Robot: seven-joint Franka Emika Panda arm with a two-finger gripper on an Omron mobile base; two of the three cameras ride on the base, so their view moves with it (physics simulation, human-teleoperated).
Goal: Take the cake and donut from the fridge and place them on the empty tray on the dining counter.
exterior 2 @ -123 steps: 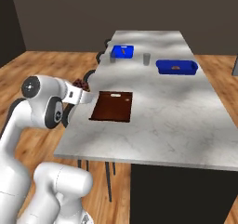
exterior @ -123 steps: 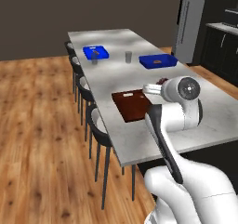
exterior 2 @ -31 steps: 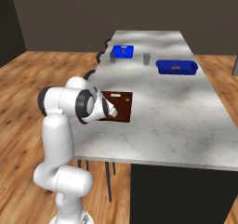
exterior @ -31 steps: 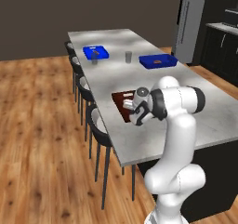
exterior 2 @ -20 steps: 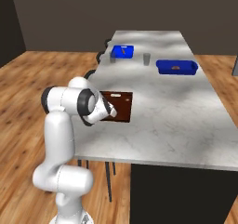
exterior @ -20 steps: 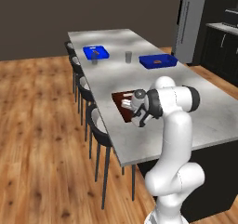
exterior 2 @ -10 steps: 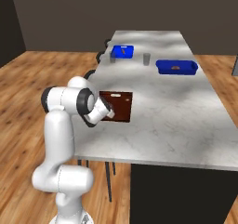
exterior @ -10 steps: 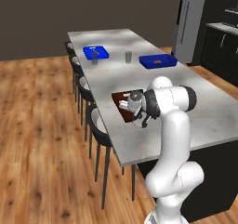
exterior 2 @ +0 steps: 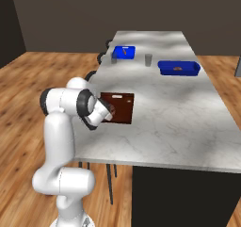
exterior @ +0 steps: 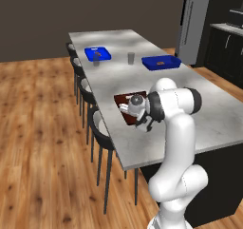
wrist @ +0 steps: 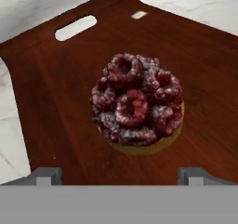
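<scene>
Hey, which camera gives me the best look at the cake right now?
The hand view: the cake sits whole on the tray, berry top and tan base clear, between the open tool's tips. In the left base view the arm covers it, and in the right one just part of it shows.

The marbled tabletop point(exterior: 199, 104) carries a dark reddish-brown tray point(exterior 2: 123, 106) near its 9 o'clock edge. Two blue trays point(exterior 2: 178, 68) and a small grey cup point(exterior 2: 148, 59) sit toward 12 o'clock
</scene>
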